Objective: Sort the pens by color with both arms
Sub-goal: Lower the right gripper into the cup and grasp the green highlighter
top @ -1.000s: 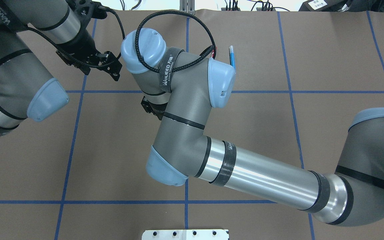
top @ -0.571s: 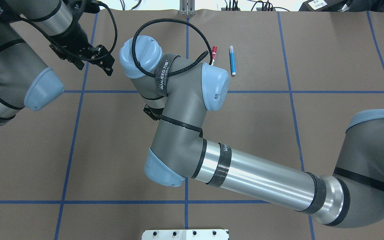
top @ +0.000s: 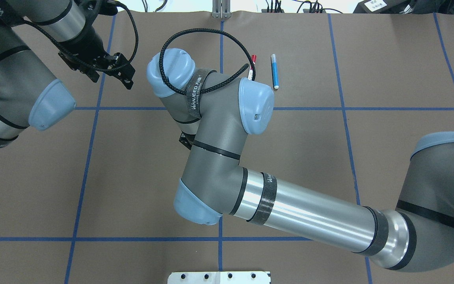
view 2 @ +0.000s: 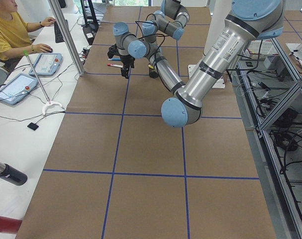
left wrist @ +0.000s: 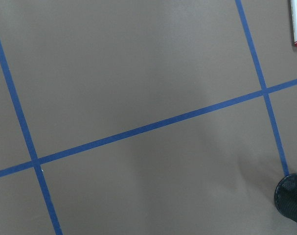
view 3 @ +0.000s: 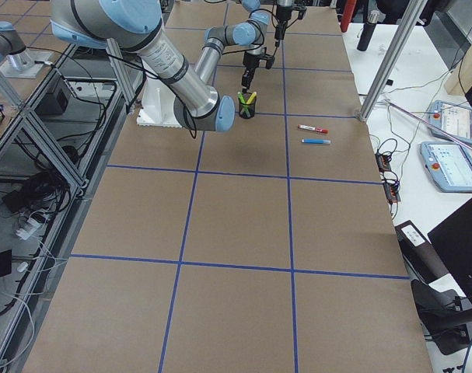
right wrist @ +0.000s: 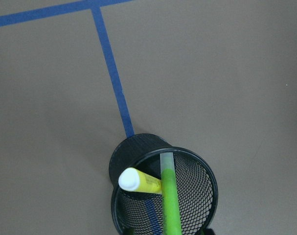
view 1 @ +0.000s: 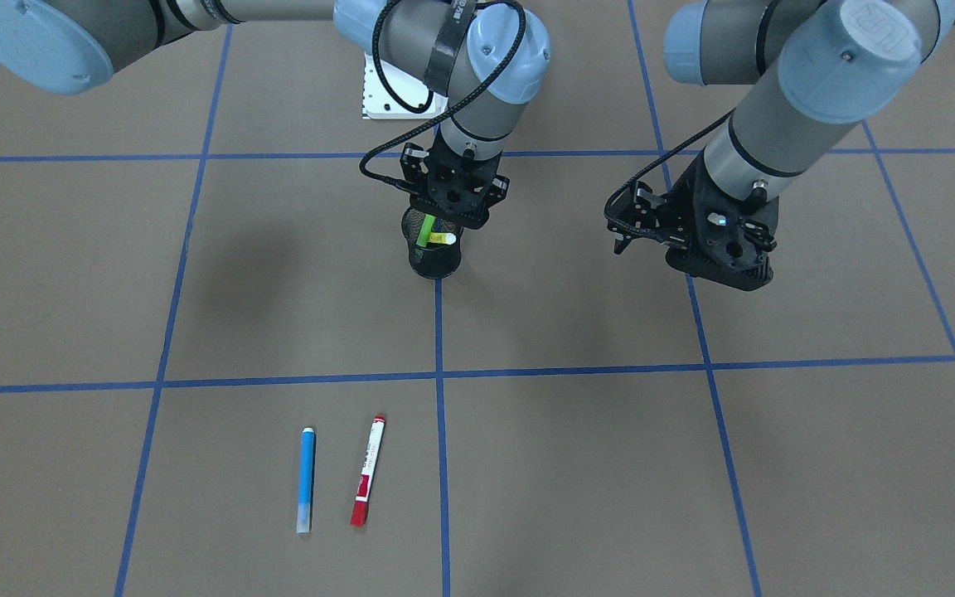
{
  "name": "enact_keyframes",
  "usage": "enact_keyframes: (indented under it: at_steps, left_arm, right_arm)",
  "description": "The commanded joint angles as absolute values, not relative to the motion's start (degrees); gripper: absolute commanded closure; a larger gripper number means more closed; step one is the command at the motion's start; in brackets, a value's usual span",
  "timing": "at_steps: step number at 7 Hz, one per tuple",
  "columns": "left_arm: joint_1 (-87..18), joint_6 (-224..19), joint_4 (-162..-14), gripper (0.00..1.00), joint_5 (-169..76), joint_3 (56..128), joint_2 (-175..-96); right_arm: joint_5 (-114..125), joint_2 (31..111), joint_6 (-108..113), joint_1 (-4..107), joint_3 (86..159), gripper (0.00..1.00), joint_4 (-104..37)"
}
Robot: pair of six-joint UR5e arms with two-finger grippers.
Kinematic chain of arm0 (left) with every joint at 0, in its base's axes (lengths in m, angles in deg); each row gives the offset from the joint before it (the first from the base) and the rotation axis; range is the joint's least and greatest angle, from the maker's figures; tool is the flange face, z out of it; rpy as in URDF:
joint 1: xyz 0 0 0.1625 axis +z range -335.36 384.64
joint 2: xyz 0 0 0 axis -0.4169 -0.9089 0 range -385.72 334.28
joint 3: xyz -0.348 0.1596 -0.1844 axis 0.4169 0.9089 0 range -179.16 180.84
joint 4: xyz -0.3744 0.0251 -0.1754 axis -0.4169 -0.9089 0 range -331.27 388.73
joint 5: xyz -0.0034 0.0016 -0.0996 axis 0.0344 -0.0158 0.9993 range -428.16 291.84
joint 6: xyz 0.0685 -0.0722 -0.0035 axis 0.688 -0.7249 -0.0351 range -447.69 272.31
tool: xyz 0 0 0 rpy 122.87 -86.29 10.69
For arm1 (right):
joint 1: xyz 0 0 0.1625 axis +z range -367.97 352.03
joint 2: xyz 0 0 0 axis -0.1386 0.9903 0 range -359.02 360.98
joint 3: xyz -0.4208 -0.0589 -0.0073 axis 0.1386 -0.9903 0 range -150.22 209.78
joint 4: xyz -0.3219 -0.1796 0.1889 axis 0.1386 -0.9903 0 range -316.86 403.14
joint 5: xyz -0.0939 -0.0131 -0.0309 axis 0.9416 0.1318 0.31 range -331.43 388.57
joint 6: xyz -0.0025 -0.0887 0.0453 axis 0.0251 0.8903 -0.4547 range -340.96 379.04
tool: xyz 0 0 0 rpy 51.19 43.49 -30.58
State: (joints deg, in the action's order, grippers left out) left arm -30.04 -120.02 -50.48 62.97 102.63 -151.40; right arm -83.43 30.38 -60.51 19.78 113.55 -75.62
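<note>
The blue pen [view 1: 306, 479] and red pen [view 1: 368, 470] lie nearest my front camera. They are flat on the table [view 1: 154, 274], side by side but apart, roughly parallel, just beside the centre tape line [view 1: 438, 332]. From here I see both whole. On the overhead, the right arm [top: 219, 130] covers the red pen's far end, and the left wrist camera catches only its red tip in a top corner.

Further in, the cup [view 1: 434, 257] stands on that tape line with the green pen [view 1: 425, 230] and yellow pen [view 1: 443, 239] inside. The right gripper [view 1: 451, 211] hangs directly over its mouth. The overhead gives me none of this, since the arm covers cup and gripper alike. The right wrist camera looks straight down into the cup, where the two pens cross and the yellow one's pale cap leans at the rim. No view shows me the half-open fingers, so I cannot tell whether they touch a pen.

The left gripper [view 1: 722, 269] is well apart from the cup, on the robot's left, above bare table beside another tape line. I cannot tell its opening.

Farthest back is the white base [view 1: 382, 91].
</note>
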Motion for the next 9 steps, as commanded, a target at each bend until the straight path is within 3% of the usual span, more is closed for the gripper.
enact_keyframes:
  at_steps: [1, 5, 6, 8, 9]
  left_arm:
    - [-30.0, -120.0, -50.6, 0.01, 63.0, 102.7, -151.4]
    - [-30.0, -120.1, -50.6, 0.01, 63.0, 102.8, -151.4]
    - [-30.0, -120.1, -50.6, 0.01, 63.0, 102.8, -151.4]
    - [-30.0, -120.1, -50.6, 0.01, 63.0, 102.8, -151.4]
    - [-30.0, -120.1, -50.6, 0.01, 63.0, 102.8, -151.4]
  right_arm:
    - [-83.7, 31.1, -59.2, 19.1, 113.6, 0.51, -75.3]
    - [-83.8, 31.7, -57.3, 18.1, 113.6, 0.56, -75.3]
    - [-83.8, 31.6, -57.3, 18.0, 113.7, 0.67, -75.3]
    - [-83.8, 31.5, -57.3, 18.0, 113.9, 1.00, -75.3]
    - [-83.8, 31.9, -57.3, 18.0, 114.5, 1.00, -75.3]
